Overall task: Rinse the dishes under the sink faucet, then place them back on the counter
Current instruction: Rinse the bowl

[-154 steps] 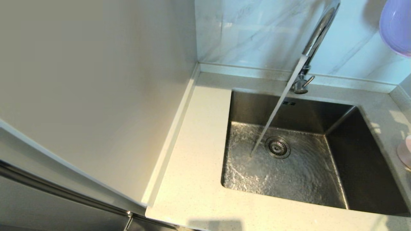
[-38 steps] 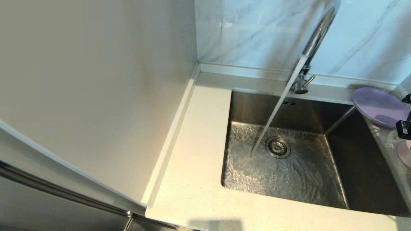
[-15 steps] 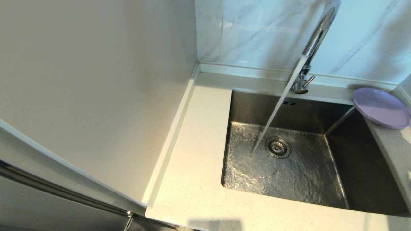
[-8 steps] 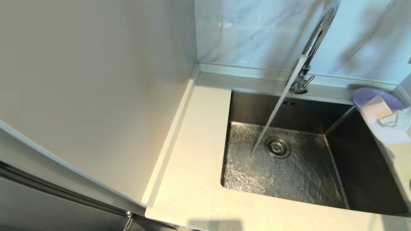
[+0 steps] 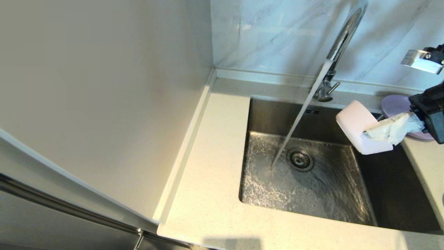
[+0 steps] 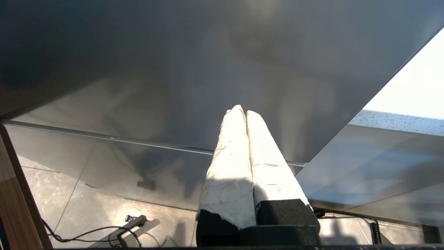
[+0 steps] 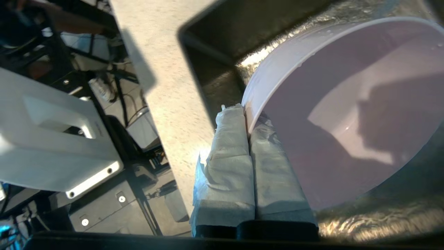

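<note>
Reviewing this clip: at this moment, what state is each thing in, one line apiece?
Faucet: running, stream falling into the sink.
Sink: wet floor, no dishes inside.
Pink cup: gripped by its rim, tilted, above the sink.
Lavender plate: lying on the counter.
Right pincer: shut on the cup.
Left pincer: shut, empty, parked.

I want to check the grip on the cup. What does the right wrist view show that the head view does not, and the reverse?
Only the right wrist view shows the cup's hollow inside, and the right tool pinching its rim, one finger inside and one outside.

Only the head view shows the faucet with its running stream, the drain strainer, and the lavender plate on the counter.

Both show the pink cup, held tilted over the sink, short of the stream.
</note>
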Motion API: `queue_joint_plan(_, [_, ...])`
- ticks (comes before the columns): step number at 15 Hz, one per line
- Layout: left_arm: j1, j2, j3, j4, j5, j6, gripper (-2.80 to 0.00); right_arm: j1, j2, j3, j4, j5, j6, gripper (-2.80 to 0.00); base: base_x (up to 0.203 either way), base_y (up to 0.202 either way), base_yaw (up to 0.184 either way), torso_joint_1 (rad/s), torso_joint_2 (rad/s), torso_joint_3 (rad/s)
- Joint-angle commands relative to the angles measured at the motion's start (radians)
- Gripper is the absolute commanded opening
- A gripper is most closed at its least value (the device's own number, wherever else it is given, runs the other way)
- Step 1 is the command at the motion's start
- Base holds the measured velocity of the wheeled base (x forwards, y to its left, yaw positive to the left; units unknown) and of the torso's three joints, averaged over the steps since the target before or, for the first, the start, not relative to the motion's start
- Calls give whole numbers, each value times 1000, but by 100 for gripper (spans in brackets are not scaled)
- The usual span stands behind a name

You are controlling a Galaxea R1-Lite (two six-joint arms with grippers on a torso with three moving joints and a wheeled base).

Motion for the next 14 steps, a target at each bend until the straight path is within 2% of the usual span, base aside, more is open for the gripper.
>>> queue_joint_plan(1, [0,0,0,0,0,0,-280,76,41,-9,7,30,-6,-280,0,0,0,0,0,0])
queue_joint_plan(6, [0,0,0,0,0,0,-280,202,101,-22,-4,61,10,-280,0,0,0,0,0,0])
queue_joint_plan(9, [0,0,0,0,0,0,-280,240,149,-91,-65,59,107,-280,0,0,0,0,0,0])
queue_joint_plan(11, [0,0,0,0,-1,0,-280,248,182,-139,-144,46,212,-280,0,0,0,0,0,0])
queue_joint_plan(14, [0,0,0,0,0,0,-280,262,199,-142,-291,-13,356,-280,0,0,0,0,0,0])
